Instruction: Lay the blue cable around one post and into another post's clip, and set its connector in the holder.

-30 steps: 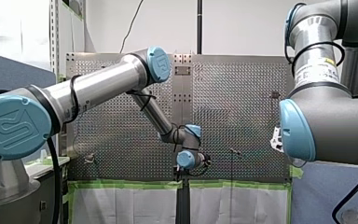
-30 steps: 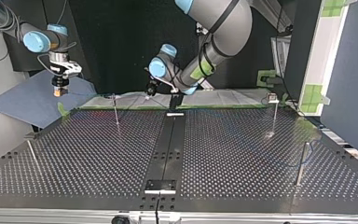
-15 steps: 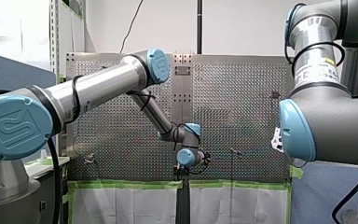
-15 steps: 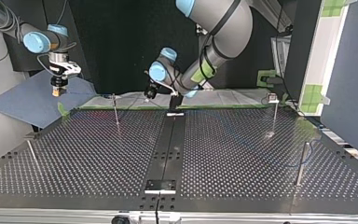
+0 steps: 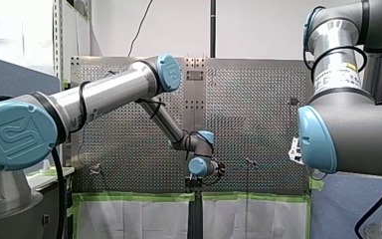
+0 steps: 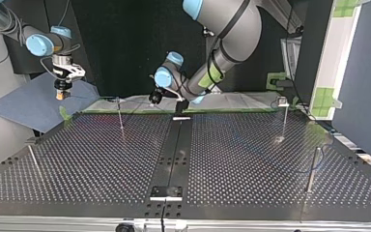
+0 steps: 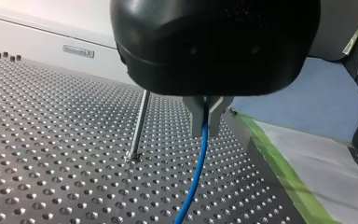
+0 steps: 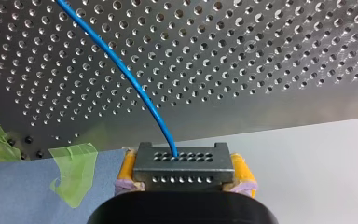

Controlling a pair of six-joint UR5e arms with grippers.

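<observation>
In the left wrist view my left gripper point(image 7: 205, 127) has its metal fingers shut on the blue cable point(image 7: 196, 172), which runs down from them over the perforated table. A thin post point(image 7: 138, 123) stands just beside it. In the right wrist view my right gripper point(image 8: 182, 173) has its yellow pads point(image 8: 126, 169) shut on a grey connector block point(image 8: 182, 164). The blue cable point(image 8: 121, 65) rises out of that block. In the top view my left gripper point(image 6: 153, 99) hangs at the table's far edge near the middle. My right gripper point(image 6: 60, 93) is off the table at the far left.
In the top view thin posts stand at the left point(image 6: 120, 113), far right point(image 6: 284, 118), near right point(image 6: 312, 170) and near left point(image 6: 33, 158). A black strip point(image 6: 174, 150) runs down the table's middle with a bracket point(image 6: 165, 192) at its near end. Green tape point(image 7: 279, 168) edges the table.
My left arm's wrist has shifted slightly toward the top view's near side at the table's far edge. My right gripper has hardly moved.
</observation>
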